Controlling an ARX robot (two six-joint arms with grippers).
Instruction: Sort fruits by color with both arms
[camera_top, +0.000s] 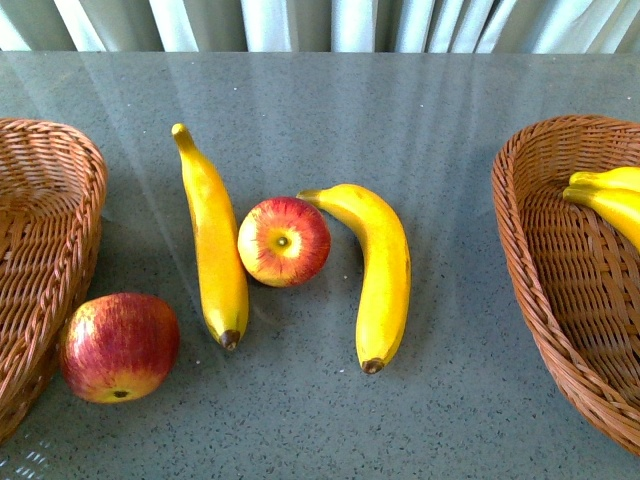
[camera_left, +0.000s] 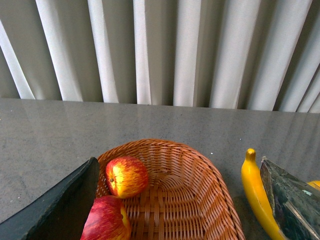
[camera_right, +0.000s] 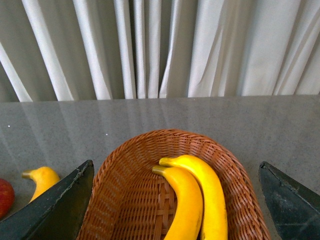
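From the front, no gripper shows. One apple (camera_top: 284, 241) lies between two bananas (camera_top: 213, 240) on the tabletop (camera_top: 450, 420). Another apple (camera_top: 118, 347) sits just beside a basket (camera_top: 60, 200).

From the left wrist, the left gripper (camera_left: 178, 162) is wide open and holds nothing. Two apples (camera_left: 126, 176) lie in a basket (camera_left: 200, 190) between its fingers (camera_left: 60, 215). A banana (camera_left: 255, 195) lies by one finger.

From the right wrist, the right gripper (camera_right: 176, 162) is wide open and empty too. Two bananas (camera_right: 200, 200) lie in a basket (camera_right: 130, 200) between its fingers (camera_right: 55, 210).
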